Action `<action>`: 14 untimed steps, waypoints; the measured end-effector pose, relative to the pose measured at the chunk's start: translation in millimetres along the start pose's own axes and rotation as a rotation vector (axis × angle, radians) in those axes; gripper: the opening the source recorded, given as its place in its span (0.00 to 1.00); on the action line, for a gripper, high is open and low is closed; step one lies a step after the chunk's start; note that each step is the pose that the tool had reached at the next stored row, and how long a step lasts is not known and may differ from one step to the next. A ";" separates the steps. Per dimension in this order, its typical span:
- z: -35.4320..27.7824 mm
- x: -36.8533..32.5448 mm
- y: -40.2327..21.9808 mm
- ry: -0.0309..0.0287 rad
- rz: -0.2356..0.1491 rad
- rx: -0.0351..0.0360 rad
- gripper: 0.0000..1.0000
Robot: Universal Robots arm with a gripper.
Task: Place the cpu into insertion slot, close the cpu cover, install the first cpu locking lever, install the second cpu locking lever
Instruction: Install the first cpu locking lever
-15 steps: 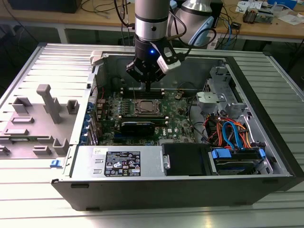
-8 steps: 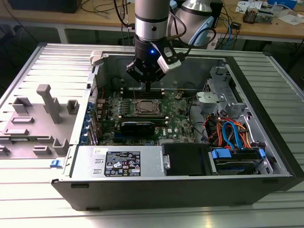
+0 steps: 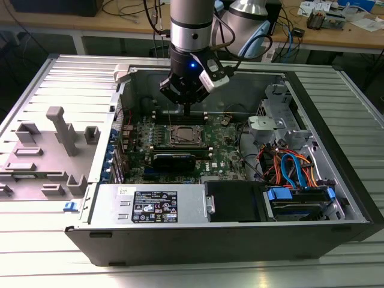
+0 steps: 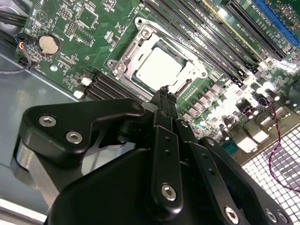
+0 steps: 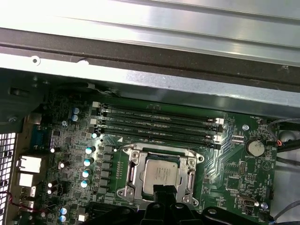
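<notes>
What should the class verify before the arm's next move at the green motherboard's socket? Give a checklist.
1. Silver-grey square cpu seated in the silver-rimmed square insertion slot: ok.
2. Thin silver windowed cpu cover flat around the chip: ok.
3. Both locking levers latched: cannot tell.
4. Black gripper tips over the socket's edge, touching it: cannot tell.
5. Long black memory slots clear of the gripper: ok.

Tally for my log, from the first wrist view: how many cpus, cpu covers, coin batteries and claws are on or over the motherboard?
cpu: 1
cpu cover: 1
coin battery: 1
claw: 1
Total: 4
</notes>
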State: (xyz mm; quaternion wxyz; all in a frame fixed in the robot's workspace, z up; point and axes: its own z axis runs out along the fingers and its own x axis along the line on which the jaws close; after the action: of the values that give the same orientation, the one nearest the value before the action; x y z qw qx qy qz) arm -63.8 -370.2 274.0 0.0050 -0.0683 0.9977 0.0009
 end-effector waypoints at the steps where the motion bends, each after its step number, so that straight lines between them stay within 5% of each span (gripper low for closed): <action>1: 0.0 0.0 0.0 -0.0001 -0.002 0.0000 0.11; 14: 0.0 0.0 0.0 0.0000 -0.030 -0.0003 0.11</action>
State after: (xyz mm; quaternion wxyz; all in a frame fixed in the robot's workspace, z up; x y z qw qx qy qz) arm -63.8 -370.2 274.0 0.0050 -0.0835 0.9965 0.0010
